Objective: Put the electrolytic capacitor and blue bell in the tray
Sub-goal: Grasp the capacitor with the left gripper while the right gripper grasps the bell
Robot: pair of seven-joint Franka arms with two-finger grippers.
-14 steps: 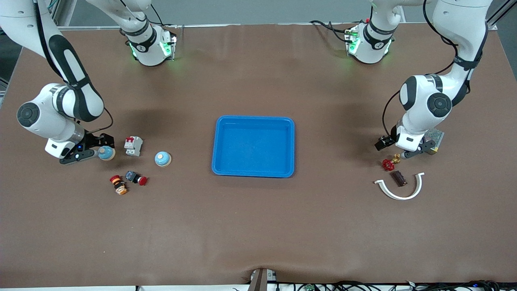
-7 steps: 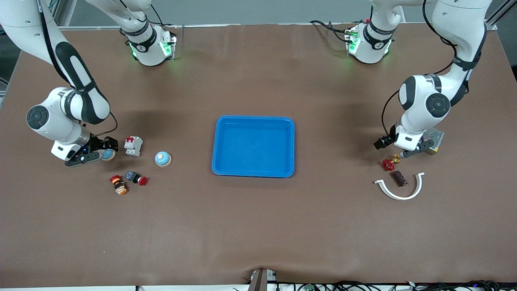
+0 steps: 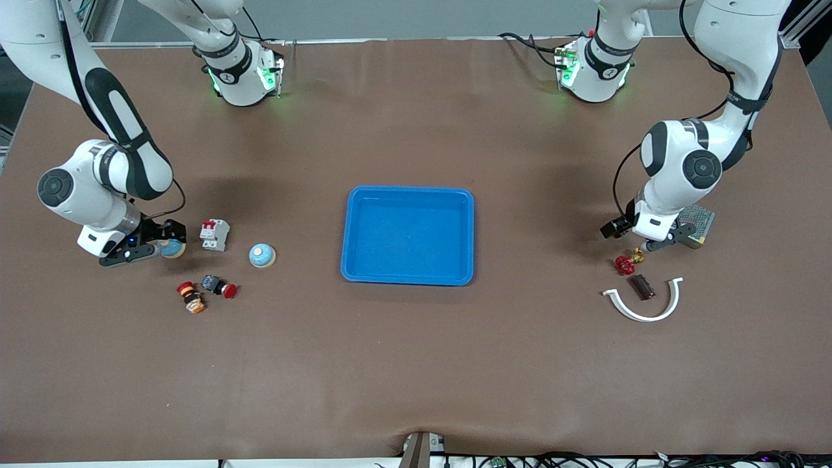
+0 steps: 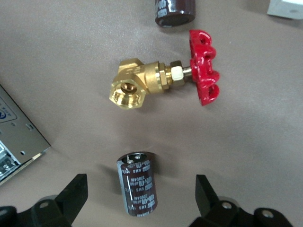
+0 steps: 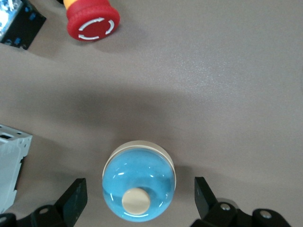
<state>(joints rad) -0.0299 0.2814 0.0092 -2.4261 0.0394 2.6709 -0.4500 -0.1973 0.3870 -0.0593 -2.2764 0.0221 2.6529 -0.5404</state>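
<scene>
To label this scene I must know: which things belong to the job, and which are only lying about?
Job: tray, capacitor, blue bell.
Lying about: brass valve, second capacitor, power supply, white arc, breaker, second bell, red push-button, orange button.

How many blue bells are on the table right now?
2. One blue bell sits between the right hand's open fingers. The second blue bell lies closer to the tray, with nothing touching it.

Blue tray (image 3: 408, 195) (bell (image 5: 139, 187) paler blue)
</scene>
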